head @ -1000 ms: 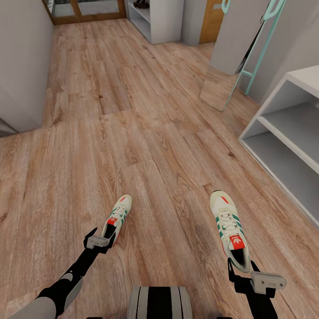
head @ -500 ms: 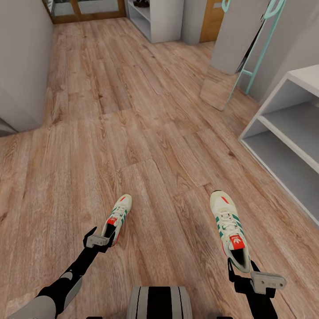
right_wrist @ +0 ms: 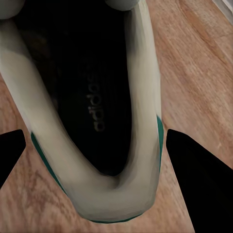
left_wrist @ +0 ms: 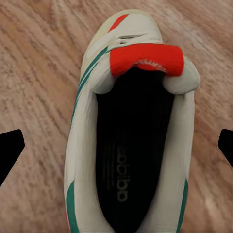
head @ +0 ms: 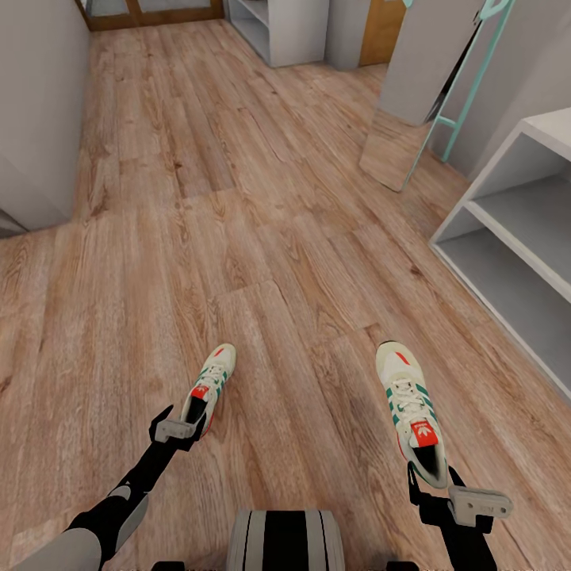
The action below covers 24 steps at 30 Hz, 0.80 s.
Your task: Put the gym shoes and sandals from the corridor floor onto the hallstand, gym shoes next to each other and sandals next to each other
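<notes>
The left gym shoe lies on the corridor floor and the right one is held up in my right gripper, toes pointing away from me. My left gripper hovers open at the heel of the left gym shoe; the left wrist view looks down into this shoe, with dark fingertips wide on both sides. At the heel of the right gym shoe my right gripper is closed, its fingertips holding the heel. The hallstand stands at the right with bare tiers. The sandals are out of view.
A slim teal frame and a grey leaning panel stand beyond the hallstand. A grey wall runs along the left. Another white shelf unit stands at the corridor's far end. Open floor stretches ahead.
The whole view has shifted a little, so the camera moved. The left shoe holds the same place on the floor; the right shoe, held in my right gripper, moved along with me.
</notes>
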### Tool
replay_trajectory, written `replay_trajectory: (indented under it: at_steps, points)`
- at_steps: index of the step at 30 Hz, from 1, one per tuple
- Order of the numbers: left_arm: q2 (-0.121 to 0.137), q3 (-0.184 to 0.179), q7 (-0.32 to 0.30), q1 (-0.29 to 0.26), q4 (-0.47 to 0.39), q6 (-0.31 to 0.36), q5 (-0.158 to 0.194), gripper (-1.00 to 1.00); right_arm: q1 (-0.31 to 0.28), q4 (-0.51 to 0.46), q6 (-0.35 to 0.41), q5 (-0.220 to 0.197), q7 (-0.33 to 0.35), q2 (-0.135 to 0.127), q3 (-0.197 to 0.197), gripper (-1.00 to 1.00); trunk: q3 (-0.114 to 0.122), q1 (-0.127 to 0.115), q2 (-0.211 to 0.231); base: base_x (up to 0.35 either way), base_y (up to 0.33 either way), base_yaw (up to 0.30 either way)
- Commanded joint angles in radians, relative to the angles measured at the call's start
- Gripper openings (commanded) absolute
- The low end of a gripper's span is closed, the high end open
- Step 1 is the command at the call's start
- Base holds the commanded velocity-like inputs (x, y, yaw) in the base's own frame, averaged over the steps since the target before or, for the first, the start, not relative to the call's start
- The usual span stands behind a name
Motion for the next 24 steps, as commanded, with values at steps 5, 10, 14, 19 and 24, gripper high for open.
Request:
replay_trajectory:
  at_steps: [5,10,14,19,24]
  points:
    - [-0.002,0.0,0.0,0.0,0.0,0.0,0.0,1.0,0.0,0.0,0.0,0.0,0.0,0.0,0.0,-1.0,-0.007,0.0,0.0,0.0,0.0,0.0]
    - [-0.002,0.0,0.0,-0.001,-0.001,0.0,0.0,1.0,0.0,-0.001,0.0,0.0,0.0,0.0,0.0,-1.0,-0.011,0.0,0.0,0.0,0.0,0.0]
    - [-0.002,0.0,0.0,-0.002,-0.001,0.0,0.0,1.0,0.0,0.0,0.0,0.0,0.0,0.0,0.0,-1.0,-0.013,0.0,0.0,0.0,0.0,0.0]
    - [-0.003,0.0,0.0,-0.005,-0.001,0.001,0.0,1.0,0.0,0.0,0.0,0.0,0.0,0.0,0.0,-1.0,-0.013,0.0,0.0,0.0,0.0,0.0]
    - [-0.004,0.0,0.0,-0.008,-0.001,0.001,0.0,1.0,0.0,-0.001,0.0,0.0,-0.001,0.0,0.0,-1.0,-0.013,0.0,0.0,0.0,0.0,0.0]
